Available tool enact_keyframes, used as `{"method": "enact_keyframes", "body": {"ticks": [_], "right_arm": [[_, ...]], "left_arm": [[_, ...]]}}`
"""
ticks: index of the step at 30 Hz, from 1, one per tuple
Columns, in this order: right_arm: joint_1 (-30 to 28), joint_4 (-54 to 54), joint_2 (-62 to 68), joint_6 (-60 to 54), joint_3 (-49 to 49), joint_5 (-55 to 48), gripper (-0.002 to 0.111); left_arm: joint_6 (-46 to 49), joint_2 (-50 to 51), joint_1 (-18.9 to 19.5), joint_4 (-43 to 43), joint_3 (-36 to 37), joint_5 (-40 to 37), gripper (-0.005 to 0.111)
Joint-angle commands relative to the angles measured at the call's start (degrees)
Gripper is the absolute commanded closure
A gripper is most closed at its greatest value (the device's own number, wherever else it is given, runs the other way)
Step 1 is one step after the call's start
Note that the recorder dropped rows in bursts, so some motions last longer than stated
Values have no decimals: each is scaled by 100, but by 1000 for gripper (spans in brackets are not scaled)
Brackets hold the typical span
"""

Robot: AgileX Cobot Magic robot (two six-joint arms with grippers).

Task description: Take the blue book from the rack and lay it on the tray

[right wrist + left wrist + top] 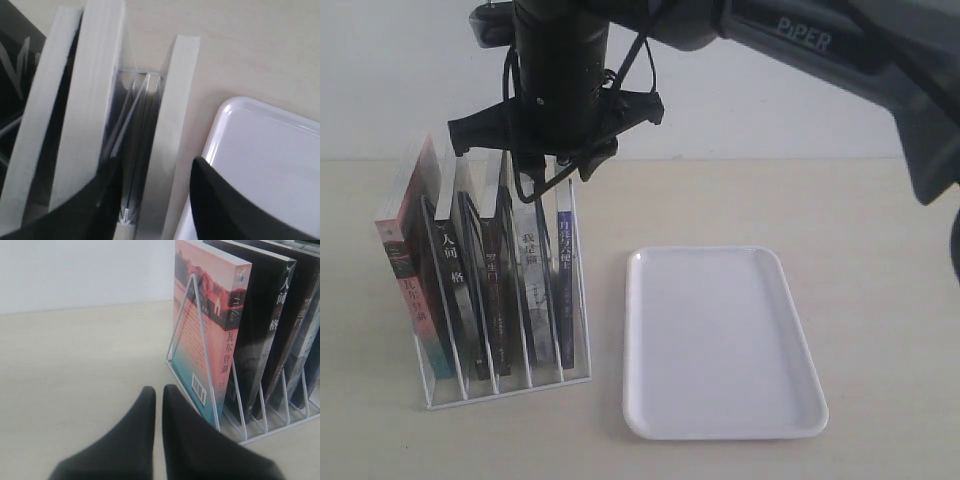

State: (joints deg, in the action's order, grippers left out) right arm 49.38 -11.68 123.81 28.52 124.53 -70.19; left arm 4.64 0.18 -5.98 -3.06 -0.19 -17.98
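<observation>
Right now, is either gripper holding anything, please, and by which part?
Nothing is held. The right gripper is open, straddling the blue book's top edge; the left gripper is shut, empty.

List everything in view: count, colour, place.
blue book: 1, blue spine, rack slot nearest the tray
grey-spined book: 1, grey, slot beside the blue book
black-spined books: 2, black, slots further from the tray
pink-and-teal book: 1, rack end farthest from the tray
rack: 1, white wire, left in exterior view
tray: 1, white, beside the rack
table: 1, beige, under everything
right end effector: 1, black, open, straddling the blue book's top edge
left end effector: 1, black, shut, near the rack's pink-book end
</observation>
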Motion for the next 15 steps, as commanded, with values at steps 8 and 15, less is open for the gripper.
{"method": "enact_keyframes", "body": {"ticks": [8, 15], "right_arm": [[-23, -18, 16, -124, 13, 23, 108], [-23, -14, -157, -99, 23, 23, 108]], "left_arm": [[-38, -18, 20, 0, 19, -4, 102], [-38, -18, 20, 0, 19, -4, 102]]}}
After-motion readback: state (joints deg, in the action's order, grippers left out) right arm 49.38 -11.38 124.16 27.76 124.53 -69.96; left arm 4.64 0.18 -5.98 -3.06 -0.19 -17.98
